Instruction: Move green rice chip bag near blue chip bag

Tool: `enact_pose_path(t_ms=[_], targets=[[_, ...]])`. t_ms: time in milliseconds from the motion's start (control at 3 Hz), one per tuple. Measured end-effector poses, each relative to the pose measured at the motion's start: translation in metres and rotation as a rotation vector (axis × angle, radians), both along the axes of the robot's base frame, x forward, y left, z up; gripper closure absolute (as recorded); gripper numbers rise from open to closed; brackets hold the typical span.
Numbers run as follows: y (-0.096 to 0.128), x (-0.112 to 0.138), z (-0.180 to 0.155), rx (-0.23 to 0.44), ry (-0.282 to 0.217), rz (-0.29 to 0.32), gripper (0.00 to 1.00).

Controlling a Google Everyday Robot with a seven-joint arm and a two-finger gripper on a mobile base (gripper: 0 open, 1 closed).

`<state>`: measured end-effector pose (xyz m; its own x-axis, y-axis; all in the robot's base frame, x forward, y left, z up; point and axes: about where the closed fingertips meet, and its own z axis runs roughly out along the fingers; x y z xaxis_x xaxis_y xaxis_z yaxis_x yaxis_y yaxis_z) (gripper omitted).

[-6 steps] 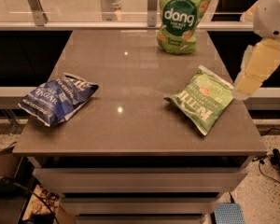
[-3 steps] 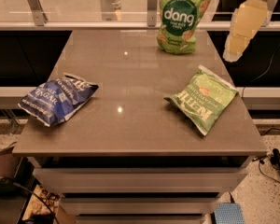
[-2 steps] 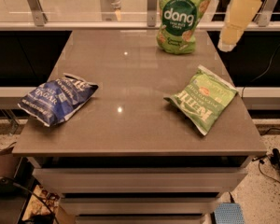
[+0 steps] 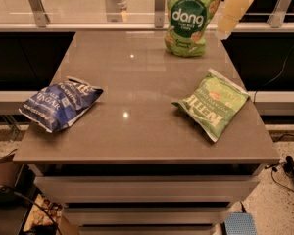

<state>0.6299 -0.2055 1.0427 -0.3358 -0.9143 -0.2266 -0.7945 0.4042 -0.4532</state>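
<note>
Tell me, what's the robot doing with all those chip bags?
The robot's gripper hangs at the far right of the table, just beside the green rice chip bag, which stands upright at the back edge. It has not taken hold of the bag yet. The blue chip bag lies far away at the front left, and a lighter green Kettle bag lies flat on the right.
</note>
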Motion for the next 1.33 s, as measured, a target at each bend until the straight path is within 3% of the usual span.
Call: enact_pose_path(t_ms=[333, 1333], targets=[[0.0, 0.0, 0.0, 0.0, 0.0, 0.0, 0.0], [0.009, 0.044, -0.002, 0.013, -0.019, 0.04, 0.0]])
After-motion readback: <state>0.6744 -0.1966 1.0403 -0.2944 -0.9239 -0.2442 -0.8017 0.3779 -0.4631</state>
